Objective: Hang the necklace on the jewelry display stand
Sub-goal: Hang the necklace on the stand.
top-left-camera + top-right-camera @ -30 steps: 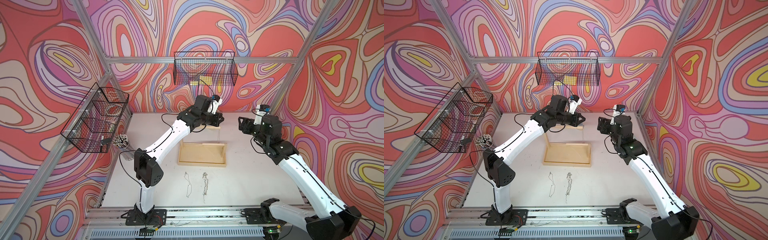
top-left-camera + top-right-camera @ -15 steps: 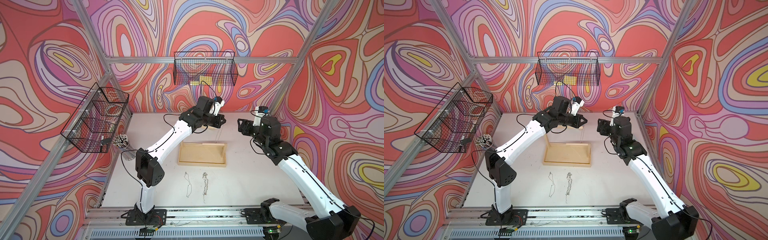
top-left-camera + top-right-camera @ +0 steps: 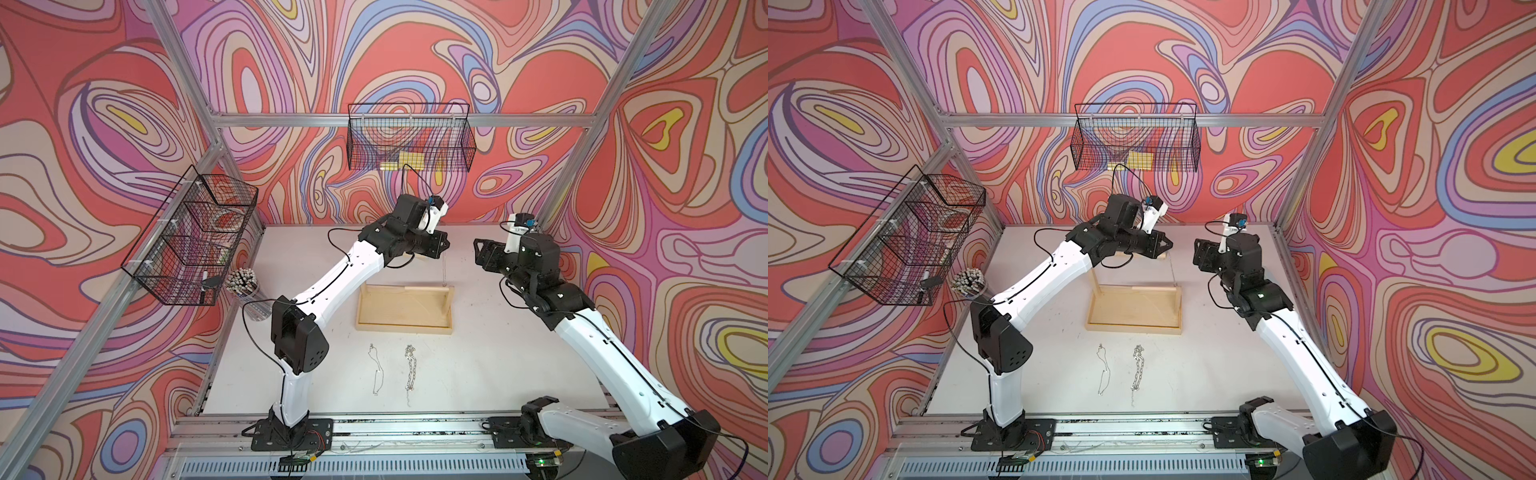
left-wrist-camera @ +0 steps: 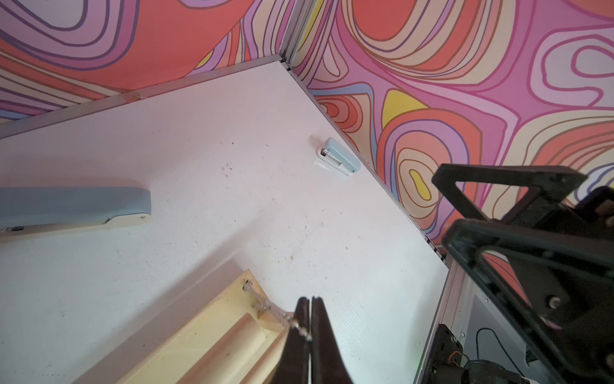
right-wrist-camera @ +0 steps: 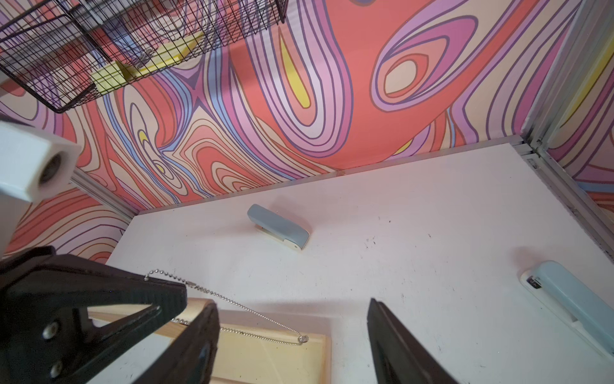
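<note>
Swirling red, pink and lilac panels wall in the white table, where we find two robot arms meeting over the jewelry display stand. It is a pale, unfinished wooden piece whose rimmed rectangular tray sits mid-table, toward the far edge. We see the left gripper pinched fully together on the necklace, a fine silvery ball chain. It is held high above the stand's right end, so the slack loop drops toward the tray's far right corner; whether its lowest beads touch the wood we cannot tell. We judge the height deliberate: a limp chain must be lifted clear of a dowel bar before it can be draped over one, and it is not yet on any bar. The right gripper, its jaws spread wide and holding nothing, faces the left one from just beside it. We think it is well placed to take the loop's free side and spread it. Near the table's front edge lie a thin chain and a chunkier linked chain, stretched out side by side but apart. A smooth grey-blue stapler rests toward the far edge, a paler stapler by the right edge, both well clear of the work.
</note>
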`<state>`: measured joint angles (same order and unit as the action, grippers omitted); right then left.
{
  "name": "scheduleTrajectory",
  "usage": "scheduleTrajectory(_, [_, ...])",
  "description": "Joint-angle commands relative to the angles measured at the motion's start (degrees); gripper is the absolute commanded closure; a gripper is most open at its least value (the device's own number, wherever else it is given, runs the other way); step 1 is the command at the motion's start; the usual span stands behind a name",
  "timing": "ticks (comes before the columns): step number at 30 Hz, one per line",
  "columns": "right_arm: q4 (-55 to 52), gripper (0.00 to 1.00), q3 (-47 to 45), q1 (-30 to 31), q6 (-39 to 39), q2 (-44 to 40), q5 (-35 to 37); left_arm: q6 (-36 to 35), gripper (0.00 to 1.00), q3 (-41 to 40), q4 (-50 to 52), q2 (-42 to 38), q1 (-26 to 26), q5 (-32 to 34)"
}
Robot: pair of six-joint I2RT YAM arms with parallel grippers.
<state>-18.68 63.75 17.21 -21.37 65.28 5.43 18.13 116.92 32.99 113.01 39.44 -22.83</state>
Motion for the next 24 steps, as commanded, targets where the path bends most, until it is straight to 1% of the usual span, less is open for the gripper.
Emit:
scheduleTrajectory(1, [0.1, 0.26, -0.6, -0.3, -0.5, 0.7, -1.1, -1.2, 1.00, -1.8, 0.4, -2.2, 0.4, 1.4])
scheduleTrajectory(10, [0.2, 0.26, -0.9, -0.3, -1.0, 1.3, -1.5, -1.7, 1.00, -4.0, -0.3, -3.1, 0.4, 3.4])
scheduleTrajectory(19, [0.4, 0.26, -1.3, -0.3, -1.4, 1.7, -1.8, -2.6, 1.00, -5.8, 0.1, -5.7, -0.1, 5.8])
scheduleTrajectory(24, [0.5, 0.26, -1.4, -0.3, -1.5, 1.9, -2.2, -3.1, 1.00, -7.9, 1.2, -7.7, -1.7, 7.1])
